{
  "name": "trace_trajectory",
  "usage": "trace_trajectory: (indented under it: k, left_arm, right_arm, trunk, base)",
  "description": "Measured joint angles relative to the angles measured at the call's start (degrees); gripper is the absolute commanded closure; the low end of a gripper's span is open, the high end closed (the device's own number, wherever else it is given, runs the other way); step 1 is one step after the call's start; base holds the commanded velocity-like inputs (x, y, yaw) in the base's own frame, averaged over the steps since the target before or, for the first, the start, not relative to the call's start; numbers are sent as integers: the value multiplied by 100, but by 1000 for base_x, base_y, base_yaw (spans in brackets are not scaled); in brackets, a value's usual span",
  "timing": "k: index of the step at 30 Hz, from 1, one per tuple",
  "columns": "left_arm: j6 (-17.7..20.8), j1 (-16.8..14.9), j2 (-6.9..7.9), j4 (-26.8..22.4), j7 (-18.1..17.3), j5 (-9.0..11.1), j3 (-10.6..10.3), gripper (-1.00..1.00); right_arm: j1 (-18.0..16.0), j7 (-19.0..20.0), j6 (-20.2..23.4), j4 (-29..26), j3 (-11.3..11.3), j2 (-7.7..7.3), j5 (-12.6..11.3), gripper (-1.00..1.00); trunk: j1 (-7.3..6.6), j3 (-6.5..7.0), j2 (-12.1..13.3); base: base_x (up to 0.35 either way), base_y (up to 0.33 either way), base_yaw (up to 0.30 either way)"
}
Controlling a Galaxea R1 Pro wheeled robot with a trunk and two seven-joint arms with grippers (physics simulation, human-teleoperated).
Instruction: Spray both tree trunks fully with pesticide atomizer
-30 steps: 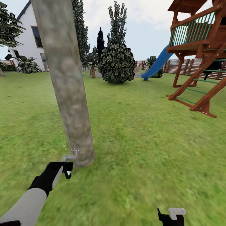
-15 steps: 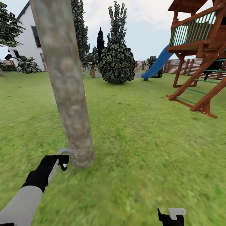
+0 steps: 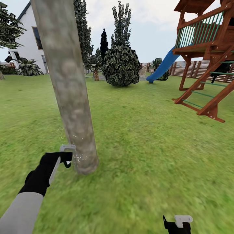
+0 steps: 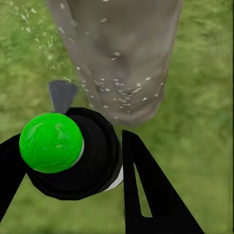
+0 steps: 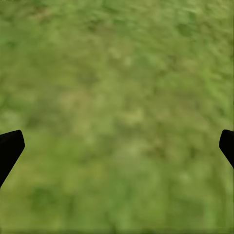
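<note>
The thick grey-tan mottled tree trunk [image 3: 70, 97] rises from the grass floor [image 3: 146, 146] at the left of the head view. My left gripper [image 3: 61, 161] is shut on the pesticide atomizer [image 3: 66, 149], whose grey nozzle is close to the left side of the trunk's base. In the left wrist view the atomizer [image 4: 73, 156] has a black body and a green round cap, held between the black fingers [image 4: 139, 180], facing the trunk [image 4: 117, 53]. White spray specks [image 4: 114, 87] dot the bark. My right gripper [image 3: 177, 224] hangs open low over the grass [image 5: 117, 97].
A wooden play tower [image 3: 208, 58] with a blue slide [image 3: 164, 66] stands at the right. A dark cone-shaped tree [image 3: 121, 61] and a slatted fence [image 3: 195, 68] lie further back, a white house [image 3: 31, 39] and short palms [image 3: 28, 67] at the far left.
My left gripper with the atomizer has risen a little along the trunk's base and drifted slightly left. The right arm has not moved.
</note>
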Motion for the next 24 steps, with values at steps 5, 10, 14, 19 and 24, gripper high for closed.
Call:
trace_trajectory:
  k: [5,10,14,19,24]
  left_arm:
    - [-11,2,11,-3,33,-82,51,100]
    - [-12,53,51,49,62,-86,68,100]
    - [-29,299,61,88,85,-90,98,100]
    - [-61,462,62,102,464,-56,102,100]
    - [-65,485,9,103,480,7,88,100]
  right_arm:
    - [0,0,0,0,0,16,-5,-100]
    - [2,0,0,0,-3,5,-5,-100]
    - [2,0,0,-4,-5,0,-5,-100]
    - [-1,0,0,-8,-5,0,-5,-100]
    - [0,0,0,-4,-1,0,-5,-100]
  trunk:
    - [0,0,0]
    - [0,0,0]
    - [0,0,0]
    - [0,0,0]
    - [0,0,0]
  base:
    - [36,-1,202]
    - [210,-138,102]
    - [105,-244,2]
    - [6,-273,0]
    - [23,-273,215]
